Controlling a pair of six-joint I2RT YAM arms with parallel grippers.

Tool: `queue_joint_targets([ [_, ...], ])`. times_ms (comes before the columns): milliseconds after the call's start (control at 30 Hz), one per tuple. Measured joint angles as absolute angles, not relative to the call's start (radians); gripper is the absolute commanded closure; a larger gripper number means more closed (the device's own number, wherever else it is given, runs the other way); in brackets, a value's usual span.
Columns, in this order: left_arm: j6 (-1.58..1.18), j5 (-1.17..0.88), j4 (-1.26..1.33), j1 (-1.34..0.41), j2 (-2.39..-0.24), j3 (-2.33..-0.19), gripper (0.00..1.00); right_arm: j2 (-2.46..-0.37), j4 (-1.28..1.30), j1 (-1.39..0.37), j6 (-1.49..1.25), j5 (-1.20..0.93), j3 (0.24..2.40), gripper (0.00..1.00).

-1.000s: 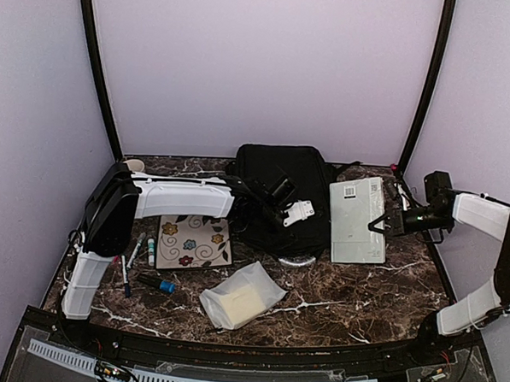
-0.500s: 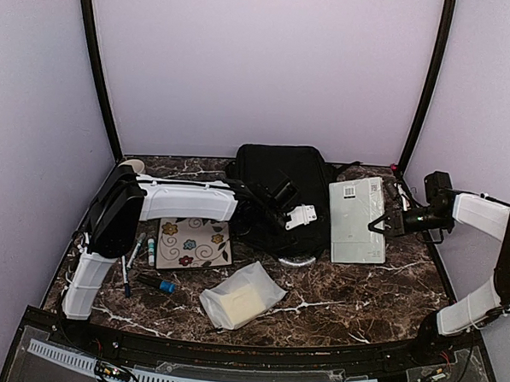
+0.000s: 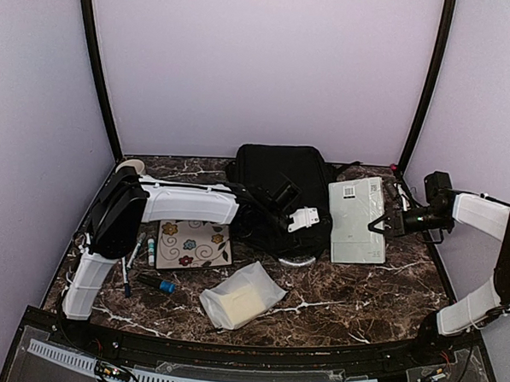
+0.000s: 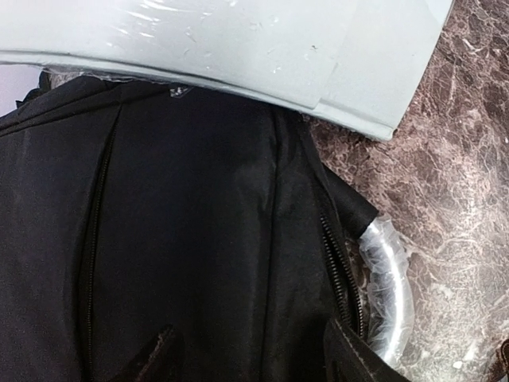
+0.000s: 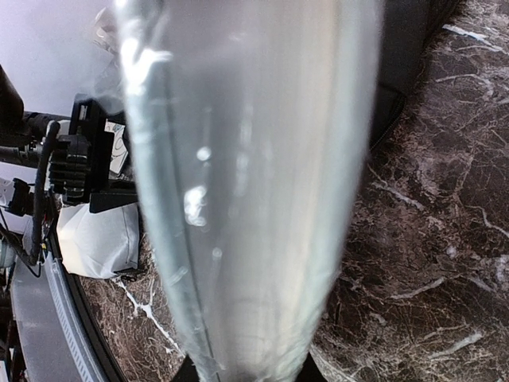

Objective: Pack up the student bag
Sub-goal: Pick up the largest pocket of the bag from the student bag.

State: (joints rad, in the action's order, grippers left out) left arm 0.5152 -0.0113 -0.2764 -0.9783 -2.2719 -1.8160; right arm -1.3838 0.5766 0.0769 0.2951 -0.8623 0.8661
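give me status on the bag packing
Left gripper open, over backpack. Right gripper shut on grey flat box. Backpack lying flat. Box edge overlaps its side.

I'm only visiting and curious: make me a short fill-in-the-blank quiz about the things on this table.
The backpack is coloured ____. Seen from above, the flat grey box lies to the ____ of the backpack. The cover of the notebook is printed with ____.
Missing words: black; right; flowers.
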Motion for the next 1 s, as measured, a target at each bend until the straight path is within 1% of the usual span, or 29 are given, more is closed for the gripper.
queue_joint_targets([
  [100,0.509,-0.006,-0.282,-0.98,-2.291,-1.819,0.41,-1.384,0.577,0.077,0.295,-0.863,0.866,1.0],
  [167,0.508,0.01,-0.287,-0.98,-2.315,-1.835,0.47,-1.384,0.577,0.077,0.295,-0.863,0.866,1.0],
  [200,0.506,0.023,-0.29,-0.98,-2.33,-1.845,0.5,-1.384,0.577,0.077,0.295,-0.863,0.866,1.0],
  [300,0.501,0.054,-0.294,-0.98,-2.359,-1.865,0.64,-1.384,0.577,0.077,0.296,-0.863,0.866,1.0],
  [433,0.496,0.091,-0.301,-0.985,-2.365,-1.887,0.79,-1.384,0.577,0.077,0.299,-0.863,0.866,1.0],
  [500,0.49,0.107,-0.302,-0.989,-2.365,-1.898,0.88,-1.384,0.577,0.077,0.299,-0.863,0.866,1.0],
  [633,0.469,0.128,-0.301,-0.991,-2.363,-1.906,1.0,-1.376,0.583,0.077,0.289,-0.855,0.87,1.0],
  [733,0.456,0.144,-0.3,-0.991,-2.354,-1.914,1.0,-1.375,0.653,0.082,0.277,-0.831,0.932,1.0],
  [833,0.449,0.16,-0.287,-0.991,-2.331,-1.914,1.0,-1.374,0.753,0.098,0.275,-0.827,1.086,1.0],
  [933,0.449,0.181,-0.265,-0.991,-2.299,-1.914,1.0,-1.358,0.789,0.107,0.276,-0.859,1.213,1.0],
  [1000,0.45,0.197,-0.242,-0.991,-2.275,-1.914,1.0,-1.327,0.805,0.112,0.274,-0.9,1.251,1.0],
])
